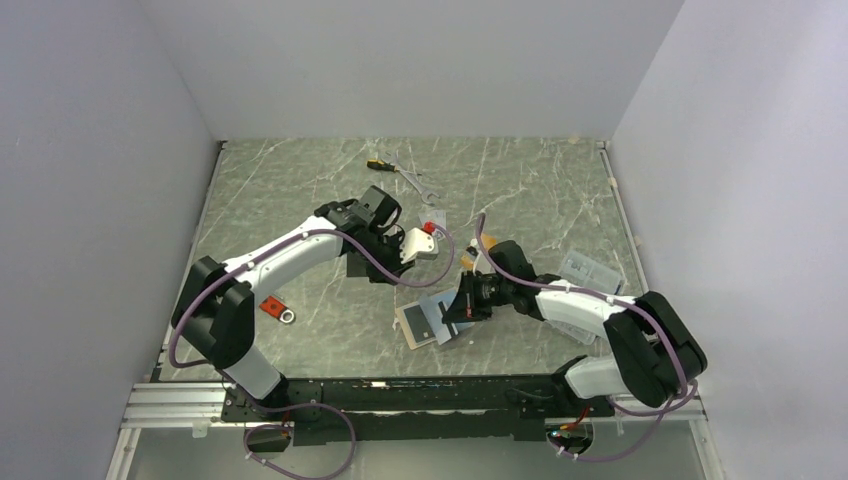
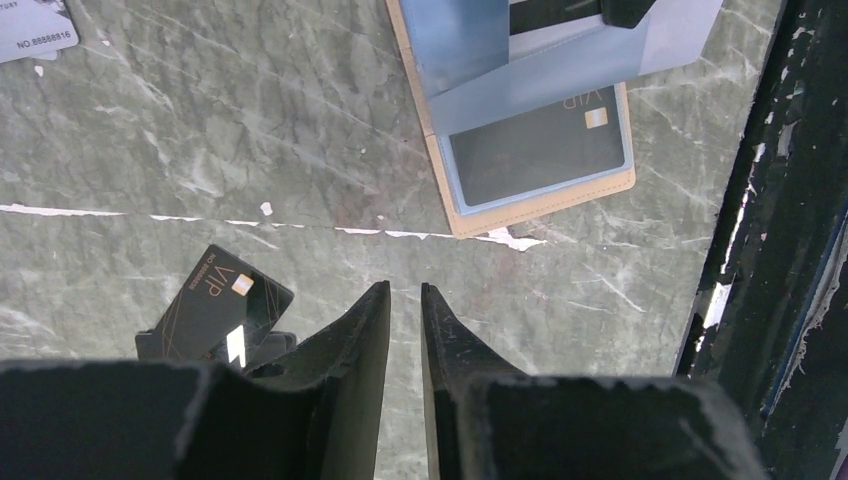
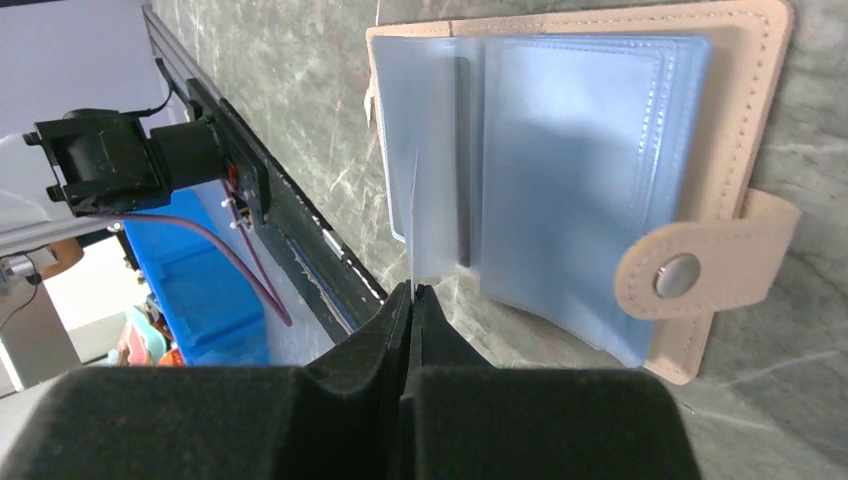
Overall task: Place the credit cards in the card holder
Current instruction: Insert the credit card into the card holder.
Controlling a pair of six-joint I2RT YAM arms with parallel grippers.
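Observation:
The tan card holder (image 1: 418,327) lies open on the table near the front rail, its blue plastic sleeves (image 3: 560,150) fanned out and its snap tab (image 3: 700,265) to one side. A black credit card (image 2: 540,150) sits inside one sleeve. My right gripper (image 3: 410,290) is shut on the edge of one blue sleeve and holds it upright. My left gripper (image 2: 405,290) hovers over bare table left of the holder, its jaws a narrow gap apart with nothing between them. A second black credit card (image 2: 215,305) lies beside its left finger. A silver card (image 2: 35,30) lies farther off.
A wrench (image 1: 415,182) and a screwdriver (image 1: 380,163) lie at the back. A red tag with a ring (image 1: 277,310) is at the left. A clear flat box (image 1: 590,268) lies beneath the right arm. The black front rail (image 2: 760,250) runs close to the holder.

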